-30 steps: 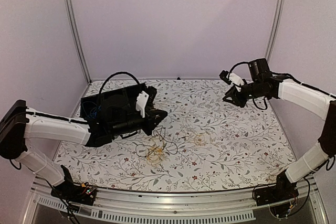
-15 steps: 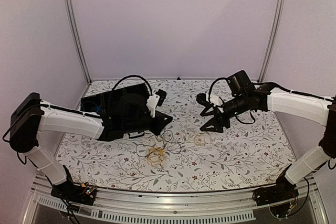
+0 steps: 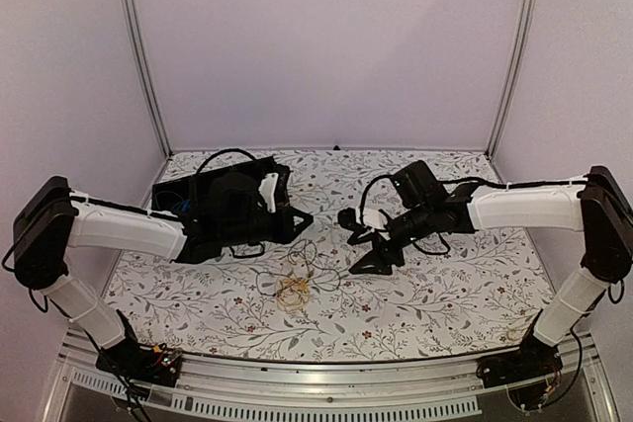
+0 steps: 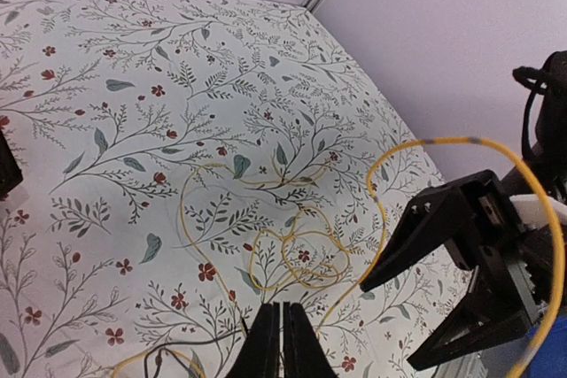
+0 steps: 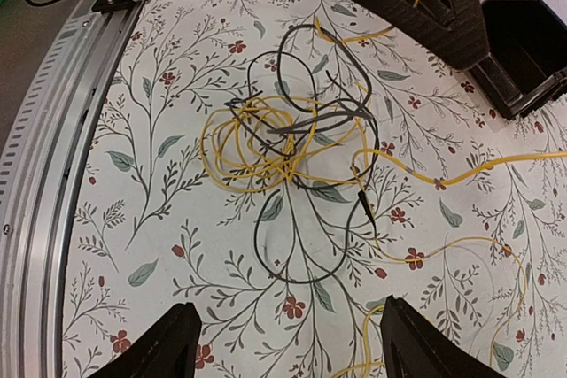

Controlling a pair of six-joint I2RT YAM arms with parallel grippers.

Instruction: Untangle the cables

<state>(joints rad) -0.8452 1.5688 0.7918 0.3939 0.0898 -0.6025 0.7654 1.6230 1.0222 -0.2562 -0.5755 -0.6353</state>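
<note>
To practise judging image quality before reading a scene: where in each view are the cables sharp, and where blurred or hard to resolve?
Top external: even, soft light, the cables only faint thin lines; left wrist: the yellow cable near the lens smears out of focus at right; right wrist: the tangle crisp, almost shadowless.
</note>
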